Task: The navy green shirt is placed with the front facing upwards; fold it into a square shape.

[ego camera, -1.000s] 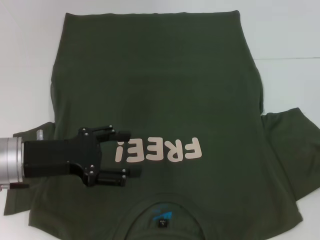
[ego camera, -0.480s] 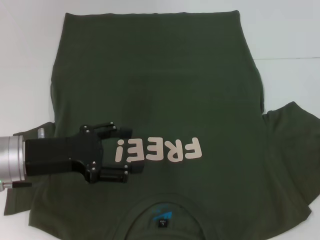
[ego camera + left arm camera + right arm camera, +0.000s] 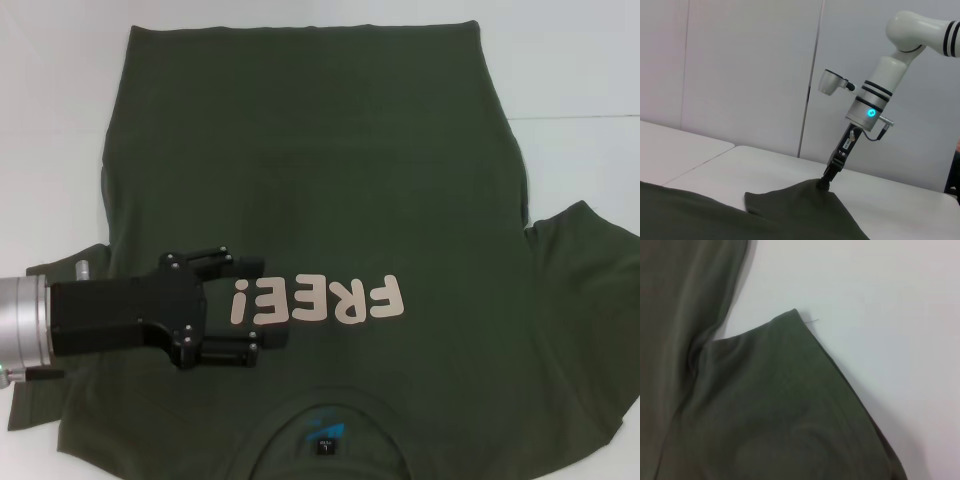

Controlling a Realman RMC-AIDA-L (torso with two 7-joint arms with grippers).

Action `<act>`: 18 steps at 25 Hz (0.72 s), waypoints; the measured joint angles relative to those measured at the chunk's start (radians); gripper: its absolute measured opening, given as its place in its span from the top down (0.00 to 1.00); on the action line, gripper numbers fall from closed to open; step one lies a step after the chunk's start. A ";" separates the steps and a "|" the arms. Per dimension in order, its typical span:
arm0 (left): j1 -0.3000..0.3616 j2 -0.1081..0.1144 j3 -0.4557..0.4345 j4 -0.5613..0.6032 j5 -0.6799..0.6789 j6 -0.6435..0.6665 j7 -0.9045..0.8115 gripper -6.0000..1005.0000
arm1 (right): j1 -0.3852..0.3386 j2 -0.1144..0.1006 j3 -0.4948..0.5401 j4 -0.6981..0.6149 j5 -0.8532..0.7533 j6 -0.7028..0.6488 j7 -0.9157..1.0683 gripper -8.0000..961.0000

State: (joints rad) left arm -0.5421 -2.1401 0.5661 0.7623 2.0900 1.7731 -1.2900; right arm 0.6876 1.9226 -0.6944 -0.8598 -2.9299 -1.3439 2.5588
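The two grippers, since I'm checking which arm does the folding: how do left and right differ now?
The left gripper is open; the right gripper is shut on a sleeve edge. The left lies level over the navy green shirt's chest beside the lettering; the right points down, pulling the cloth into a peak. Both are at the same shirt.

Left gripper (image 3: pixel 262 304), jaws apart

Left hand (image 3: pixel 262 303): black housing, silver screws, brushed-silver wrist cylinder. Right hand (image 3: pixel 824 182): slim black body on a white arm with black bands, glowing cyan indicator ring, thin cable.
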 joint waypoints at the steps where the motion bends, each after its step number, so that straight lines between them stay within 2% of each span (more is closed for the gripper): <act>1: 0.000 -0.001 0.000 0.000 0.000 0.000 0.000 0.12 | 0.001 0.001 -0.004 -0.003 0.000 -0.006 0.000 0.97; 7: 0.001 -0.004 0.000 0.000 -0.001 0.000 0.000 0.12 | 0.005 0.012 -0.005 -0.050 0.006 -0.069 -0.005 0.97; 10: 0.001 -0.004 0.000 0.000 -0.001 0.000 0.000 0.12 | 0.009 0.033 -0.006 -0.109 0.007 -0.111 -0.015 0.97; 11: 0.001 -0.004 0.000 0.000 -0.001 0.000 0.000 0.12 | 0.016 0.050 -0.006 -0.151 0.008 -0.131 -0.022 0.97; 18: 0.001 -0.004 0.000 0.001 -0.002 0.000 0.000 0.12 | 0.058 0.066 -0.007 -0.178 0.079 -0.167 -0.044 0.97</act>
State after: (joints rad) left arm -0.5414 -2.1445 0.5661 0.7630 2.0880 1.7733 -1.2901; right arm 0.7455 1.9883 -0.7016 -1.0378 -2.8510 -1.5106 2.5151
